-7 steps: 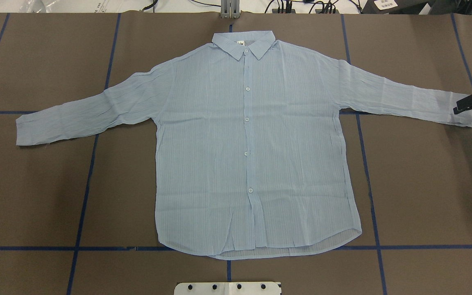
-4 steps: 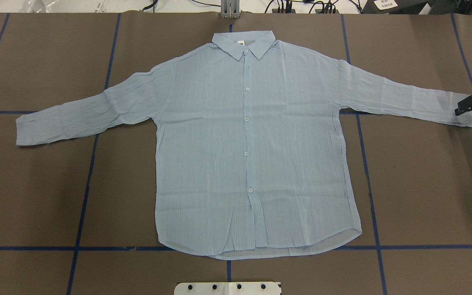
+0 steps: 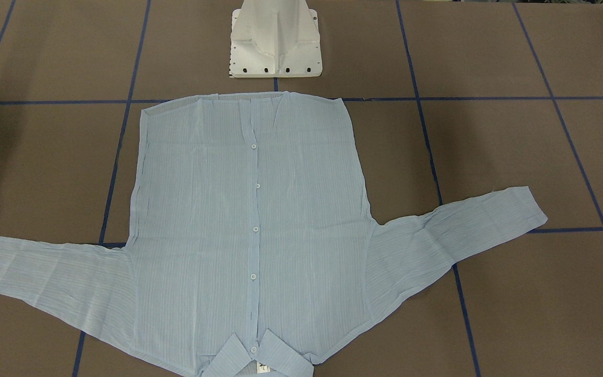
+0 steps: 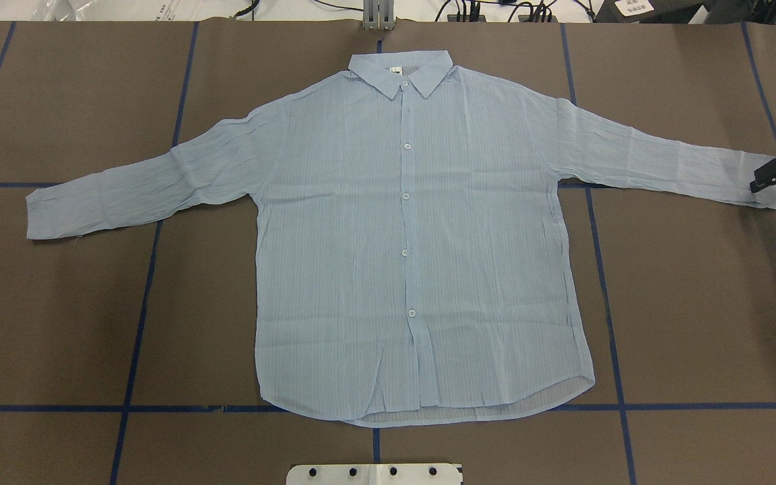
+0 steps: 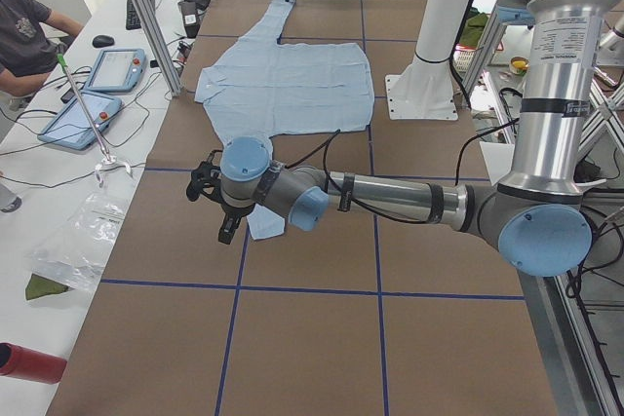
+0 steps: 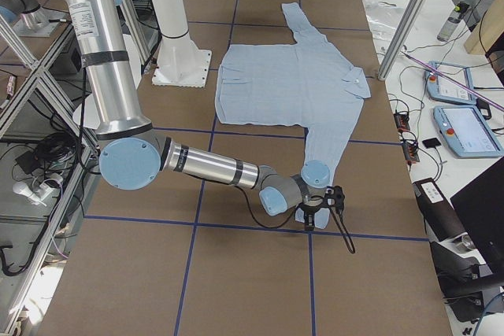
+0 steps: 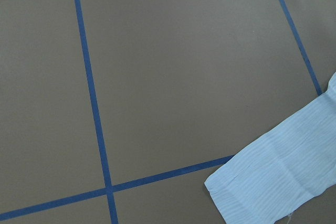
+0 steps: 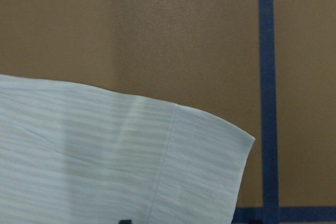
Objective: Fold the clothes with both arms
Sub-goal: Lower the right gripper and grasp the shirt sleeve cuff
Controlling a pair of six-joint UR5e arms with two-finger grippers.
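Note:
The pale blue striped shirt (image 4: 405,236) lies flat and buttoned, collar at the far edge and both sleeves spread wide; it also shows in the front view (image 3: 249,209). My right gripper (image 4: 763,180) hangs just over the right sleeve's cuff (image 8: 199,156). Its two black tips sit far apart at the bottom edge of the right wrist view, so it is open and empty. My left gripper (image 5: 219,216) shows only in the exterior left view, above the mat beside the left cuff (image 7: 262,182); it is open.
Blue tape lines (image 4: 139,316) cross the brown mat. The white pedestal base (image 3: 275,42) stands just beyond the shirt's hem. A metal post (image 4: 378,15) stands behind the collar. A side bench holds tablets (image 5: 102,70) and a plastic bag (image 5: 78,241), with an operator seated there.
My right gripper has shifted slightly right and lower at the right cuff. The shirt has not moved.

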